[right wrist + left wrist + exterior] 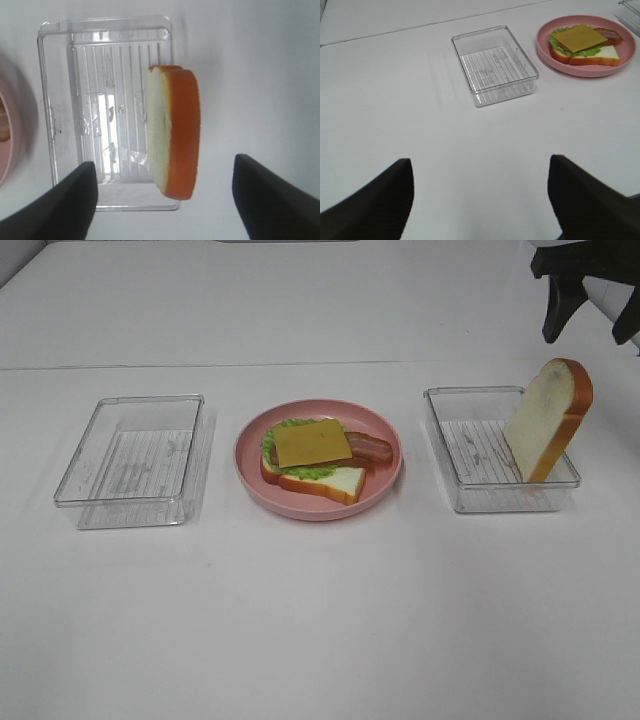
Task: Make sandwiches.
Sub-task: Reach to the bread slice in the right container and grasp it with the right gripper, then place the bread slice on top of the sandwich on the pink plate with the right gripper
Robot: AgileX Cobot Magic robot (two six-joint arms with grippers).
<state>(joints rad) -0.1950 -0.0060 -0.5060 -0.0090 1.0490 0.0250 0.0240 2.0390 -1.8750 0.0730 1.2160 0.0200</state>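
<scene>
One slice of bread (548, 420) is left to go on, as far as I can judge; it stands on edge in the clear box (470, 445) at the right of the high view, leaning against that box's right wall, its rounded crust uppermost; its long axis runs steeply up and a little to the right, with the white face turned toward the plate. The sandwich (315, 460) lies flat in the middle of the frame on the pink plate (250, 470); it has a bottom slice, green lettuce (272, 443), a bacon strip (372, 448) sticking out to the right, and a square of yellow cheese (312, 442) on top; no upper slice covers it yet, so I would call it mostly built. The other clear box (130, 455), at the left, holds nothing. The right gripper (162, 200) hangs above the leaning slice, at the upper right corner of the high view, jaws spread wide on either side of it and touching nothing; the left gripper (480, 200) is raised and well back from the plate, jaws likewise spread and gripping nothing. What remains, to my eye, is lifting that slice and laying it flat over the cheese.
</scene>
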